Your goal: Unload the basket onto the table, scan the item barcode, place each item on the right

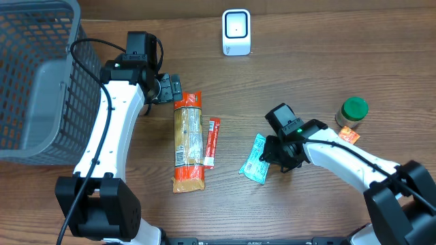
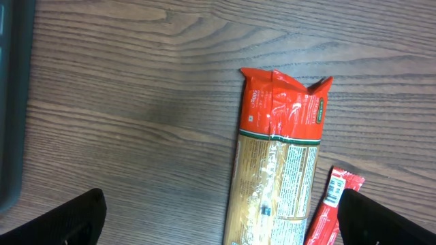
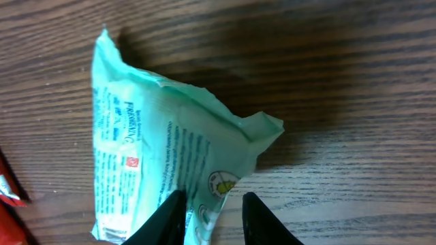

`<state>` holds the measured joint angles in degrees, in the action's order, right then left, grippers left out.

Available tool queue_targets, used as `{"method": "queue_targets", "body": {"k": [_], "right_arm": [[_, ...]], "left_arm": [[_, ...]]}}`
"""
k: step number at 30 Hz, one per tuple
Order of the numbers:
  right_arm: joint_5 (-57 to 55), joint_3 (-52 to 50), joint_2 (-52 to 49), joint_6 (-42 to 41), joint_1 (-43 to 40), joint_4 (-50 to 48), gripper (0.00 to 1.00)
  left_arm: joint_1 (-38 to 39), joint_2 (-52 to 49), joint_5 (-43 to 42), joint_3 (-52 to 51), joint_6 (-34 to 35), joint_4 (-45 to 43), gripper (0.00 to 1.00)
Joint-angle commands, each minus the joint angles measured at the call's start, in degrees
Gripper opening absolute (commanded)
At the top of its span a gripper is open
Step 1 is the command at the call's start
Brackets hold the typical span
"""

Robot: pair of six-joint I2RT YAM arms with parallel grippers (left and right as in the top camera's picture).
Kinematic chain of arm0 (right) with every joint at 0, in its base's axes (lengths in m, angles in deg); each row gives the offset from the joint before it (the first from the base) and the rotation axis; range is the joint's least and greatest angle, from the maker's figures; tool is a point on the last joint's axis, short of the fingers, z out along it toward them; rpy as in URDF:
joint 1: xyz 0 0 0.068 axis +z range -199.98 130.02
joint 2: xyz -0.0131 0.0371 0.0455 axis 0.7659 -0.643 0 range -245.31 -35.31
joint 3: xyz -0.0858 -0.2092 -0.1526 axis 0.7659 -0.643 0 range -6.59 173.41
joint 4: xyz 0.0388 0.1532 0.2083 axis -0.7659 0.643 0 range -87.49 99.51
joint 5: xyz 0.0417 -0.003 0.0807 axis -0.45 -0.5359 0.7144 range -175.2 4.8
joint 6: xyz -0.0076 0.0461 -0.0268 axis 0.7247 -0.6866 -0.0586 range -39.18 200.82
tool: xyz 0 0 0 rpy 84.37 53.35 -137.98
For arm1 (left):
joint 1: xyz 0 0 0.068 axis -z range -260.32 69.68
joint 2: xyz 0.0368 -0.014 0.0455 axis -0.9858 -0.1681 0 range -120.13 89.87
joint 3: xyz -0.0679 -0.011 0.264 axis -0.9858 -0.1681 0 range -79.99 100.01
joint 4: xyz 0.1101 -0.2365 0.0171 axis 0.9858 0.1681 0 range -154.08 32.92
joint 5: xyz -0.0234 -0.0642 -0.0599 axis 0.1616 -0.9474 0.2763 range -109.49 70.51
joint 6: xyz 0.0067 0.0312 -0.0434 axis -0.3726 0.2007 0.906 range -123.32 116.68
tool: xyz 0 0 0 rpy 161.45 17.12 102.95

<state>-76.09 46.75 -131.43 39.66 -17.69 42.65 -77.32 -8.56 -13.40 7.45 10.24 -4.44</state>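
Jaws of the right gripper (image 3: pixel 212 204): narrow, a slit left between the black fingers. They straddle the right edge of the mint-green packet (image 3: pixel 163 136). One finger lies against the film and the other stands over bare wood. Whether the film is pinched cannot be told.

Jaws of the left gripper (image 2: pixel 221 221): spread wide, holding nothing, hanging over the orange-red top of the pasta bag (image 2: pixel 279 156).

Mint-green packet: flat on the wooden table (image 1: pixel 306 61), right of centre, well apart from the white scanner (image 1: pixel 236 32) at the far edge. It is a thin crinkled film pouch, irregular in outline with one corner puckered. It bears small dark print, a tiny red square and a round emblem. No barcode can be made out.

Pasta bag: long and narrow, with a clear middle over pale strands, orange-red crimped ends and a printed label.

Red stick sachet (image 1: pixel 212 141): slim, lying just beside the pasta bag.

Jar with green lid (image 1: pixel 353 112): round, near the right edge.

Grey mesh basket (image 1: pixel 34 82): far left.
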Motion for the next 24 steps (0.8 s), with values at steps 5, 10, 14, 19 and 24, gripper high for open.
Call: {"method": "queue_targets", "body": {"k": [5,10,14,19,24], "right_arm": [[3.74,-0.52,-3.04,-0.37,-4.42,0.22,0.29],[3.63,-0.52,-3.04,-0.37,-4.39,0.2,0.28],[3.63,-0.52,-3.04,-0.37,-4.39,0.2,0.27],[3.63,-0.52,-3.04,-0.37,-4.42,0.2,0.2],[4.09,-0.5,-3.04,1.14,-4.42,0.0,0.15]], "left_arm": [[0.02,0.7,0.44,0.87,-0.26,0.02,1.0],[0.02,0.7,0.44,0.87,-0.26,0.02,1.0],[0.02,0.7,0.44,0.87,-0.26,0.02,1.0],[0.02,0.7,0.44,0.87,-0.26,0.02,1.0],[0.02,0.7,0.44,0.87,-0.26,0.02,1.0]]}}
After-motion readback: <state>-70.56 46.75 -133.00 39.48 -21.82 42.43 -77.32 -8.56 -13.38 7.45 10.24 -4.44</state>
